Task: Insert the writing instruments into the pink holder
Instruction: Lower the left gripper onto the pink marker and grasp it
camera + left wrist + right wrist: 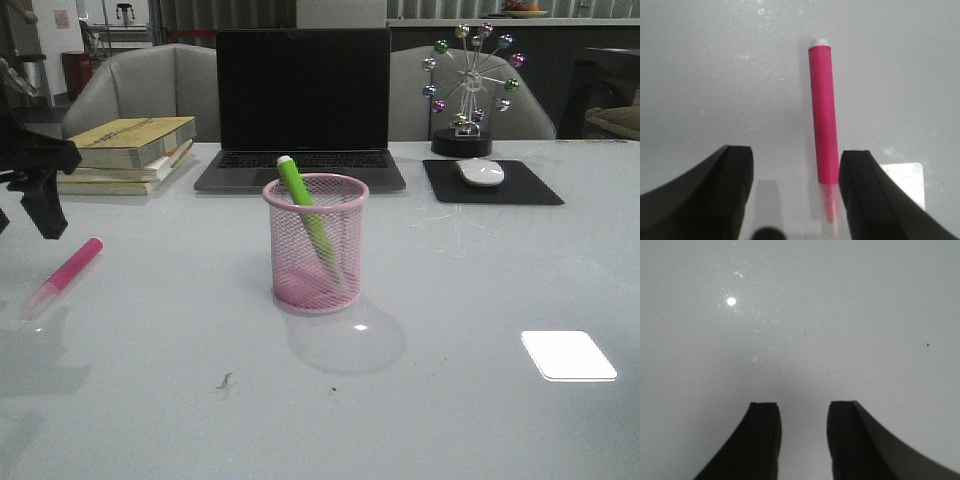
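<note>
Holder first: the pink wire-mesh cylindrical pencil cup (316,243) stands upright mid-table on the glossy pale grey table (480,300), in front of the open dark grey laptop (303,105). The chunky bright green highlighter marker (305,213) is already inside it, leaning, with its top end poking up past the rim at the back-left.

The hot pink highlighter marker with the clear translucent cap (64,276) is lying flat on the table way over on the left, well apart from the cup, cap end toward the near edge. In the left wrist view the same pink marker (824,125) lies between the two black fingers, close against one of them, with the left gripper (796,165) spread wide and above it, not gripping anything. From the front only a dark bit of that arm (40,180) shows, up above the marker.

Right gripper (804,412) looks down at bare table, fingers parted by a narrower gap, holding nothing.

Background stuff: yellowish stack of books (128,152) back left, white mouse (480,172) on a black mouse pad (490,182) back right, and a little ferris-wheel desk ornament with coloured balls (468,85) behind that
</note>
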